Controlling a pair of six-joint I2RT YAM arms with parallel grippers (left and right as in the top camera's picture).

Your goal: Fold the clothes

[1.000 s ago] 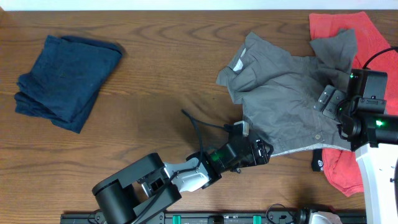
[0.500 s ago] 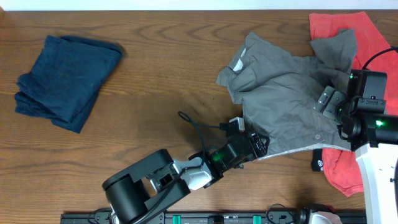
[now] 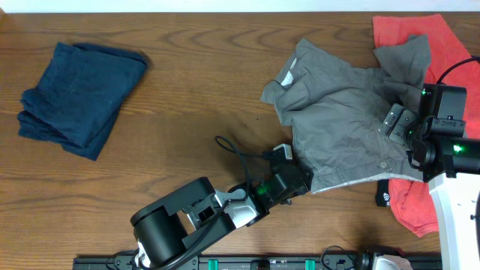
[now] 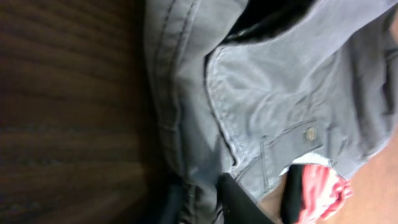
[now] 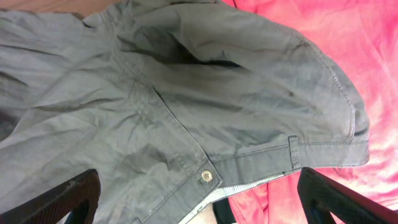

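Left gripper [image 3: 302, 180] on shorts [image 3: 345, 120] (grey)

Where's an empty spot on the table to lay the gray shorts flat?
The biggest bare wood is in the middle, between the folded blue clothes on the left and the gray shorts. The right side is crowded: the shorts overlap the red cloth, with the left gripper and right gripper at them.

Setting: robotics lab bench. Evidence: my left arm [image 3: 187, 221] and right arm [image 3: 454, 195] stand at a black rail [image 3: 247, 262] on the near edge of a bare wooden desk [image 3: 187, 112]. A black cable [image 3: 236, 154] on my left arm hangs over it. Only grey shorts [image 3: 345, 120], a red garment [image 3: 416, 34] and a folded navy garment [image 3: 75, 97] lie on it.
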